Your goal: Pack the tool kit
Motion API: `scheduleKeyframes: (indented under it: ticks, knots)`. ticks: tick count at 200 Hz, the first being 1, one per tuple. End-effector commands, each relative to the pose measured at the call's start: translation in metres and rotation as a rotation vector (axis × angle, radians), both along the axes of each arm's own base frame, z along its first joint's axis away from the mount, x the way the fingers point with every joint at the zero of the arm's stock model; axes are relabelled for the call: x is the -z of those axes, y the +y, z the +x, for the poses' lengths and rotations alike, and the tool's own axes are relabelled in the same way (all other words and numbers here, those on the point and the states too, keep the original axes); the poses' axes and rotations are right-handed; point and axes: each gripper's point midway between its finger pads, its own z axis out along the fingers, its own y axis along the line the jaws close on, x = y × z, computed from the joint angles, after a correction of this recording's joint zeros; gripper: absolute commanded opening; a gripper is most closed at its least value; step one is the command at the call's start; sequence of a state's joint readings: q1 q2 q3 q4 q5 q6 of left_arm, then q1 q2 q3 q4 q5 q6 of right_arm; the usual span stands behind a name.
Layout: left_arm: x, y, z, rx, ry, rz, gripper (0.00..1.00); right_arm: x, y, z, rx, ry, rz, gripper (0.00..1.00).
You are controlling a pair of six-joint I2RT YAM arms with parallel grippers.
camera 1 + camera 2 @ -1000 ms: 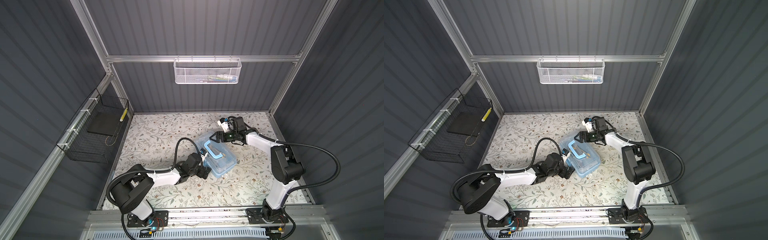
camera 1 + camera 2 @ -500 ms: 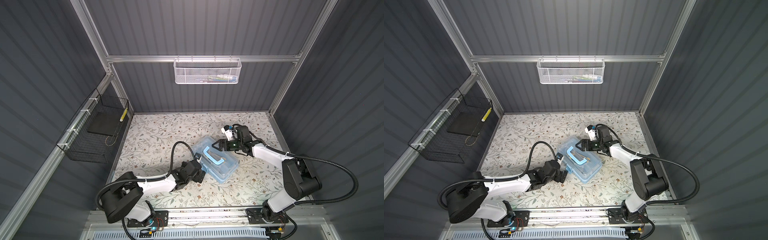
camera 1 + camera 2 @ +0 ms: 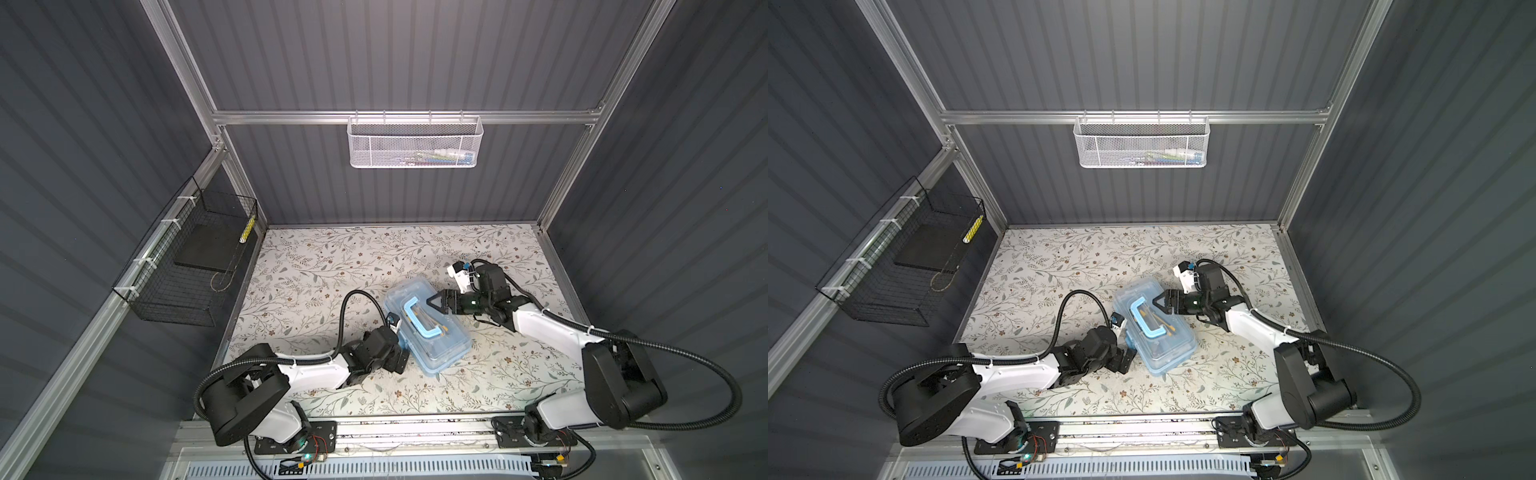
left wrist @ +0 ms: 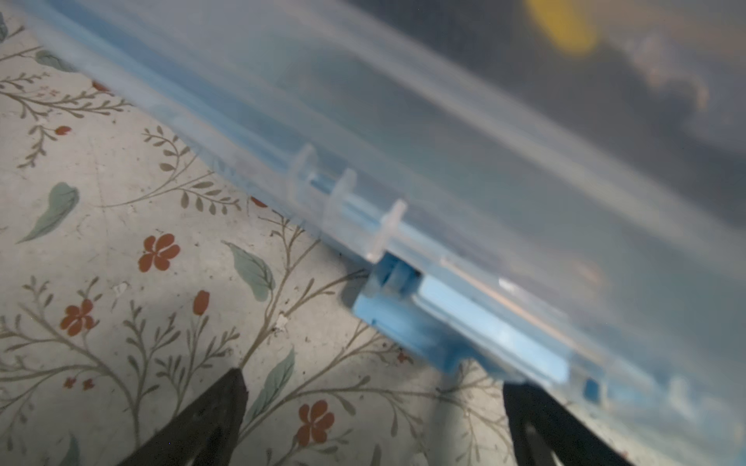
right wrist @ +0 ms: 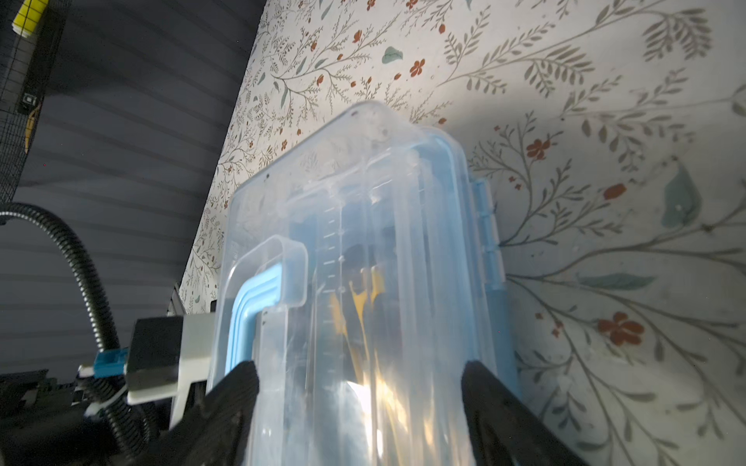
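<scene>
The tool kit [image 3: 440,349] [image 3: 1167,349] lies slantwise on the floral floor, a light-blue box with its clear lid down and a pale-blue handle [image 3: 417,318] on top. Yellow-handled tools [image 5: 359,298] show through the lid [image 5: 363,201]. My right gripper [image 3: 436,300] [image 3: 1160,300] [image 5: 359,387] is open, its fingertips spread over the lid at the far-right side; contact is unclear. My left gripper [image 3: 402,351] [image 3: 1128,347] [image 4: 373,399] is open low against the box's near-left long side, beside the blue latch [image 4: 403,318], with only floor between its fingers.
A white mesh basket [image 3: 415,143] holding small items hangs on the back wall. A black wire basket [image 3: 187,270] with a yellow item [image 3: 248,228] hangs on the left wall. Dark walls enclose the floor; a rail runs along the front.
My right gripper, already over the lid's far-right part, came toward the front. The box slid slightly nearer. My left arm sank lower beside the box.
</scene>
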State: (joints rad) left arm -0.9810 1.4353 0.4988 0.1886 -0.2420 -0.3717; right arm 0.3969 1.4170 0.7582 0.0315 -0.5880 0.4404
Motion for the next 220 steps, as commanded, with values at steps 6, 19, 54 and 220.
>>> scheduleKeyframes:
  ticks: [6,19,54,220]
  knots:
    - [0.008,-0.002,0.000,0.004,0.005,0.001,1.00,0.005,-0.002,-0.021,-0.004,0.042,-0.007,0.81]
    - [0.013,0.000,0.000,-0.001,0.002,0.010,1.00,0.006,-0.003,-0.022,0.002,0.039,-0.013,0.81]
    - [0.024,0.020,0.015,-0.098,-0.058,0.107,1.00,0.006,0.001,-0.022,-0.003,0.051,0.019,0.81]
    - [-0.023,0.070,0.024,-0.308,-0.168,0.153,1.00,0.007,0.008,-0.015,-0.027,0.063,0.028,0.81]
